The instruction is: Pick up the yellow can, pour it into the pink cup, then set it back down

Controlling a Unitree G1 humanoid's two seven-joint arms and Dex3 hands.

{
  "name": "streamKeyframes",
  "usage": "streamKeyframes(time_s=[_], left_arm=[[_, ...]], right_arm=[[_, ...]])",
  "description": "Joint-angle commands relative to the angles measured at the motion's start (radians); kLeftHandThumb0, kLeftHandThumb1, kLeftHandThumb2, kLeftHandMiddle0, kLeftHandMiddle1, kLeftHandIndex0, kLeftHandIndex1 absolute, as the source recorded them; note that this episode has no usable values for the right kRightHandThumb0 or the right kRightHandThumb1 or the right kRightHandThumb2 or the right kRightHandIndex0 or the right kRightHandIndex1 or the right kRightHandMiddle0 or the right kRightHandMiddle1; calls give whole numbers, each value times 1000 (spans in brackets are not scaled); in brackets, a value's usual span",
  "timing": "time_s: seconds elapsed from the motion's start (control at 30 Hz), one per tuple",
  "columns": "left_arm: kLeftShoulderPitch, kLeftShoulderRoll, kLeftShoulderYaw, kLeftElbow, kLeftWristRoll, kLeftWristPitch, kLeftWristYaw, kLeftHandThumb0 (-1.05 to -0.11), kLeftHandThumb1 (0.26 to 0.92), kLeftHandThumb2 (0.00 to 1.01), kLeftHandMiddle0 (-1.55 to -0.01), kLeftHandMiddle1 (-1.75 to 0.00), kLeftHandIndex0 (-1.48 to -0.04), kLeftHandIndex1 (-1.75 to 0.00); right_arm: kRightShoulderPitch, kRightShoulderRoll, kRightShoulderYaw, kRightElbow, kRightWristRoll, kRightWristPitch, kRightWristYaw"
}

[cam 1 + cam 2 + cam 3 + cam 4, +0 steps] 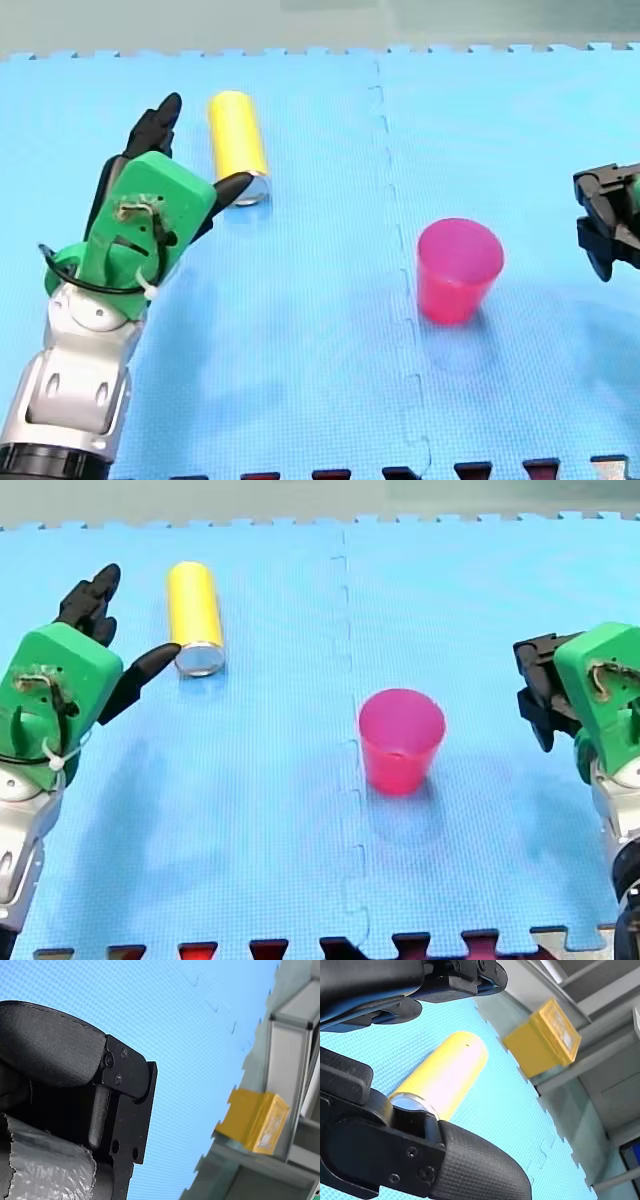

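**Blue foam mat is lying under soft, even light**

A blue foam mat (300, 350) of interlocking tiles is covering the whole work surface. A toothed seam (405, 300) is running from the mat's far edge to its near edge, a little right of centre. Beyond the far edge a pale grey-green strip of floor (300, 500) is showing. Along the near edge, dark and red pieces (195, 950) are peeking between the teeth. Off the mat's edge a yellow box (542, 1037) is sitting beside a grey metal frame (287, 1075). Faint, blurred shadows are lying on the mat.
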Motion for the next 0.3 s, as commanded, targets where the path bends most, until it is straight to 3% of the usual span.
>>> streamKeyframes(time_s=[0.0, 0.13, 0.27], left_arm=[[-11, 5, 5, 31, -6, -19, 0, -1048, 921, 96, -212, 0, -150, 0], [-37, 4, 44, 121, -44, -73, 6, -1048, 921, 92, -213, 0, -149, 0], [17, -74, 115, 244, -141, -205, 52, -1048, 911, 71, -219, -3, -150, -1]], right_arm=[[-2, -3, 0, 2, 0, 0, -5], [-9, -4, -8, 7, 4, 21, -19], [-3, -31, -34, 7, 25, 42, -19]])
